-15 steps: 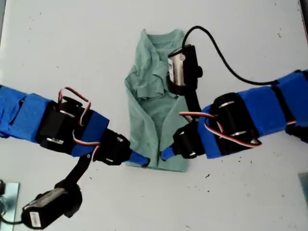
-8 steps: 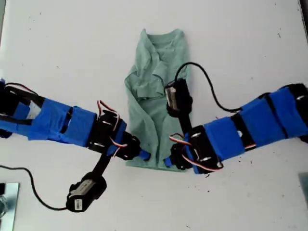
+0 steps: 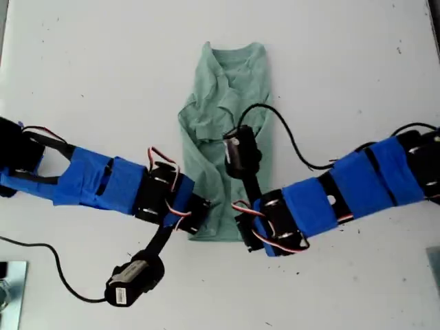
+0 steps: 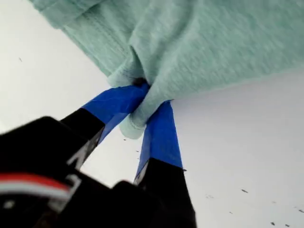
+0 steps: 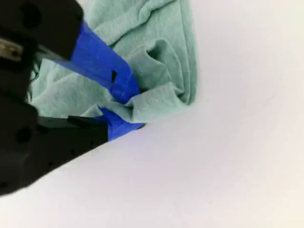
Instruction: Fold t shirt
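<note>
The flat white table (image 3: 344, 69) fills every view, marked only by a few dark specks. At its middle lies the plain pale sage-green cotton t-shirt (image 3: 230, 89), gathered into a narrow upright strip with its ribbed neck toward the top of the exterior view and its hem toward the bottom (the upper half is rumpled, with a sleeve bunched on the exterior view's left). Two blue-taped black arms reach in to the hem. The first arm (image 3: 103, 185) comes from the exterior view's left and the second arm (image 3: 357, 189) from the exterior view's right. My first gripper (image 4: 142, 107) is closed nearly all the way on the hem corner at the exterior view's left. Its blue-taped fingers (image 4: 161, 137) meet around a small pinch of cloth, and a rolled bit of the hem pokes out between them. My second gripper (image 5: 121, 107) is clamped just as tightly on the other hem corner, at the exterior view's right, with a thin pinch of fabric squeezed between its jaws and the shirt's doubled edge just beside them. The second arm's black wrist camera (image 3: 237, 151) hangs over the shirt's middle, trailing a black cable (image 3: 289, 137), while the first arm's black wrist camera (image 3: 134, 278) sits off the cloth, over bare table.
</note>
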{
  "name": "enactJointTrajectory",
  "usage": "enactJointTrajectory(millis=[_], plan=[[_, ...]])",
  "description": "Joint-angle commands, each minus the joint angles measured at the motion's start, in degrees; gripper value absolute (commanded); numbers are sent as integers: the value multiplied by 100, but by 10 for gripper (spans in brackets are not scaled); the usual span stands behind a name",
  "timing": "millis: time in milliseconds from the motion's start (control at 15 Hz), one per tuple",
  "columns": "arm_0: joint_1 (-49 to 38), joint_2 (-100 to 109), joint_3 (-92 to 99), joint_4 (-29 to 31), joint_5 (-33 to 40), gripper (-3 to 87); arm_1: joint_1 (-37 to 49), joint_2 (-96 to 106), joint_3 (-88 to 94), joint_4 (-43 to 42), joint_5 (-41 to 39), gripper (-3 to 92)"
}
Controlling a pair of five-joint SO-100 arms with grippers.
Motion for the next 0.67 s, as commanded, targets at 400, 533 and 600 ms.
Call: enactJointTrajectory(millis=[400, 533, 600], plan=[[984, 1661, -70, -756, 237, -1, -237, 2751, 378, -185, -1318, 0], [132, 2057, 158, -220, 264, -1, 765, 2874, 624, -105, -2083, 0], [-378, 2338, 352, -123, 466, -1, 1362, 2874, 800, -149, -2522, -1]])
